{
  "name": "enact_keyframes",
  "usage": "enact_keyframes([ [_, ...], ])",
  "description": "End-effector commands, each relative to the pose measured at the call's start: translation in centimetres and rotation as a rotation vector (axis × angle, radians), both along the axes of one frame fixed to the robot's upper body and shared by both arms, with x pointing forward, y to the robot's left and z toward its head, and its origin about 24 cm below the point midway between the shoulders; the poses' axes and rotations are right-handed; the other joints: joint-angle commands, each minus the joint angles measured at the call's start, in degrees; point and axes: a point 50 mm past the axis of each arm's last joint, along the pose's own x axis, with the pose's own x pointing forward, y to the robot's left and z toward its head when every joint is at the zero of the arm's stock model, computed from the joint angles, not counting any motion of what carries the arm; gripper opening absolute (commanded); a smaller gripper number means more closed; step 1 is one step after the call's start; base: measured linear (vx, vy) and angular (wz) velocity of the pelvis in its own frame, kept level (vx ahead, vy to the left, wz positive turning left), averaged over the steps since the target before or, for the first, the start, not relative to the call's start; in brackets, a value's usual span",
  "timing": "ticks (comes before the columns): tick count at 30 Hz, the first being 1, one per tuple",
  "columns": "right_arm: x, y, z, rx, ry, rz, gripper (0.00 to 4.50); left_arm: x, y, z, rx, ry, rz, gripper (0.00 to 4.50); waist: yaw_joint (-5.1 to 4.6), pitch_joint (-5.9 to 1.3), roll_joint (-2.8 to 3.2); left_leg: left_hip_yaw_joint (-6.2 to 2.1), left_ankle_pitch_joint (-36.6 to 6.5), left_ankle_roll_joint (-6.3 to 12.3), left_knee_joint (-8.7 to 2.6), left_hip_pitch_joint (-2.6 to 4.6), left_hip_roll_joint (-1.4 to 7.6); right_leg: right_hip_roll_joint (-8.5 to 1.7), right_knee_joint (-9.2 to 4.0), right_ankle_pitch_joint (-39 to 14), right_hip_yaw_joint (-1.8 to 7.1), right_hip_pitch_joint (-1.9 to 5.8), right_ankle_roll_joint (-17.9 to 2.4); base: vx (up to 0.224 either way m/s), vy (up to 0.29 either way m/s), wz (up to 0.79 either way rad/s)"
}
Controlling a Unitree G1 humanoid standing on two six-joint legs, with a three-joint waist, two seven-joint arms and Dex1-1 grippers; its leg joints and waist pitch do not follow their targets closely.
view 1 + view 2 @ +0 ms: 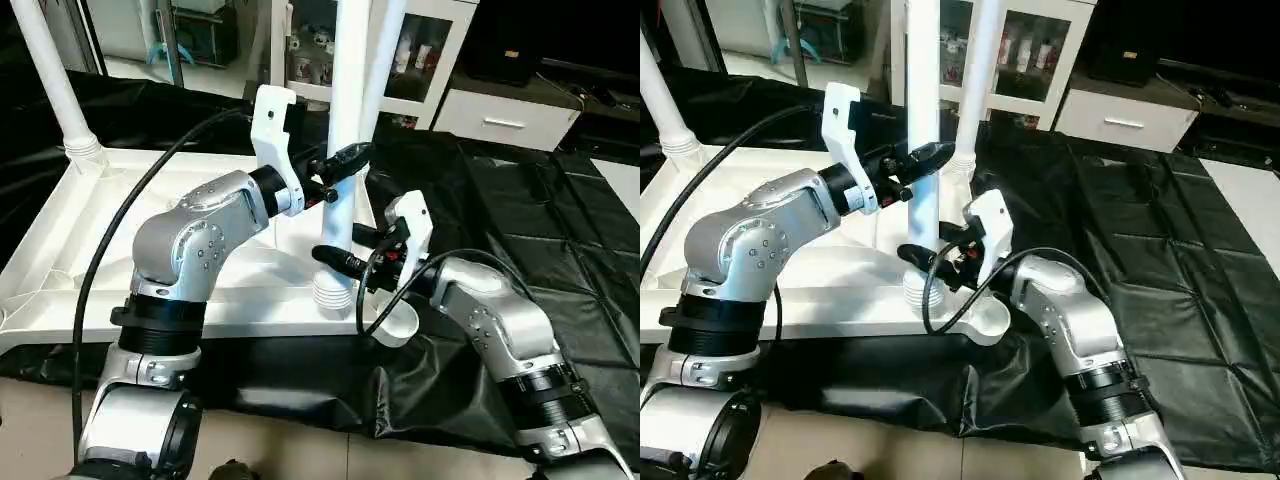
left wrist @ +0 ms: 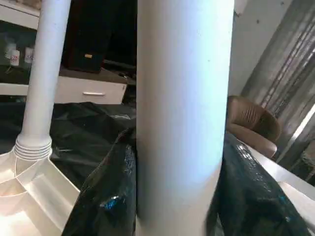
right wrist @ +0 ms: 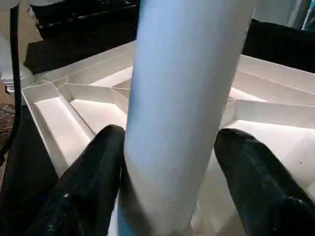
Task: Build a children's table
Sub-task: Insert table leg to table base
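1. While both arms crowd the near right corner of the top (image 1: 60,260), everything turns on one upright leg (image 1: 345,120): long axis close to vertical, ribbed foot down at the corner socket (image 1: 333,296).
2. Left gripper (image 1: 338,170) clamps that leg high up, fingers pressed to either side of the tube in the left wrist view. A firm hold, by the look of it.
3. Right gripper (image 1: 345,250) sits lower on the same leg, just above the socket and nearer to it. Fingers (image 3: 256,182) flank the tube with a sliver of gap on one side; gripping or merely bracketing, cannot tell.
4. Top lies upside down on the black sheet (image 1: 540,220), ribs up, with another leg (image 1: 55,80) standing at the far left corner and a further one (image 1: 975,90) behind the held leg.
5. Hard to read: how deep the foot sits in the socket, masked by the right gripper and cable (image 1: 370,300). Leg tops cut off by the frame edge.
6. Judgement: next push needs to run straight down the leg's axis.
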Motion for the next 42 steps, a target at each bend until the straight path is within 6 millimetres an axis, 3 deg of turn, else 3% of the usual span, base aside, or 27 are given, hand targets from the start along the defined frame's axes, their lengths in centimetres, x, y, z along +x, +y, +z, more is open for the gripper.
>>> enact_keyframes([
  [1,0.3,-0.3,0.5,0.002,-0.024,-0.005,2.74,0.0,-0.5,1.1,0.002,-0.038,-0.01,1.77,-0.46,-4.08,0.88,-1.64,-10.18,-3.34,-4.28,1.41,3.04,-4.03,-3.91,-5.2,2.4,2.02,-10.19,0.0,0.0,0.0],
  [11,0.2,-0.6,0.8,0.021,-0.029,0.025,1.99,-0.1,-0.5,1.2,0.0,-0.035,-0.016,1.77,-0.47,-4.02,0.91,-1.65,-10.48,-3.31,-4.36,1.4,3.07,-4.03,-3.96,-5.2,2.4,1.98,-10.29,0.0,0.0,0.0],
  [18,-0.1,-0.8,1.1,0.037,-0.034,0.071,1.91,-0.2,-0.2,1.3,0.002,-0.047,-0.035,1.77,-0.4,-4.02,0.94,-1.66,-10.39,-3.15,-4.36,1.45,3.1,-4.03,-3.94,-5.19,2.39,1.99,-10.37,0.0,0.0,0.0],
  [22,-0.3,-0.9,1.3,0.045,-0.044,0.109,1.88,-1.2,-0.5,1.3,0.021,-0.081,-0.151,1.77,-0.43,-3.98,0.94,-1.67,-10.62,-3.12,-4.41,1.41,3.11,-4.09,-4.02,-5.99,2.41,1.98,-10.28,0.0,0.0,0.0],
  [23,-0.4,-1.0,1.6,0.055,-0.052,0.133,1.86,-1.9,-0.5,1.3,-0.012,-0.063,-0.232,2.33,-0.48,-3.97,0.99,-1.62,-10.29,-3.12,-4.38,1.43,3.11,-4.0,-3.91,-5.4,2.39,1.93,-10.48,0.0,0.0,0.0],
  [30,-0.9,-1.7,2.3,0.074,-0.065,0.213,1.84,-3.3,0.1,1.6,-0.078,-0.089,-0.415,2.93,-0.4,-3.8,1.0,-1.55,-11.74,-2.92,-4.47,1.5,3.06,-3.98,-4.06,-7.5,2.38,1.84,-11.04,0.0,0.0,0.0],
  [36,-1.0,-1.8,2.3,0.075,-0.066,0.219,1.84,-3.1,0.2,1.6,-0.067,-0.07,-0.437,2.57,-0.52,-3.85,1.14,-1.59,-11.94,-3.48,-4.55,1.55,3.12,-3.97,-4.06,-7.85,2.41,1.74,-10.69,0.0,0.0,0.0],
  [38,-1.2,-1.7,2.2,0.073,-0.066,0.228,1.84,-2.9,0.3,1.6,-0.068,-0.061,-0.427,2.2,-0.5,-3.91,1.13,-1.56,-11.1,-3.41,-4.47,1.5,3.09,-3.98,-3.94,-6.57,2.43,1.81,-10.93,0.0,0.0,0.0],
  [42,-1.3,-1.7,2.1,0.066,-0.068,0.235,1.84,-2.8,0.3,1.5,-0.072,-0.058,-0.43,2.1,-0.49,-3.92,1.03,-1.54,-10.77,-3.12,-4.43,1.43,3.04,-4.02,-3.96,-6.4,2.42,1.93,-11.01,0.0,0.0,0.0],
])
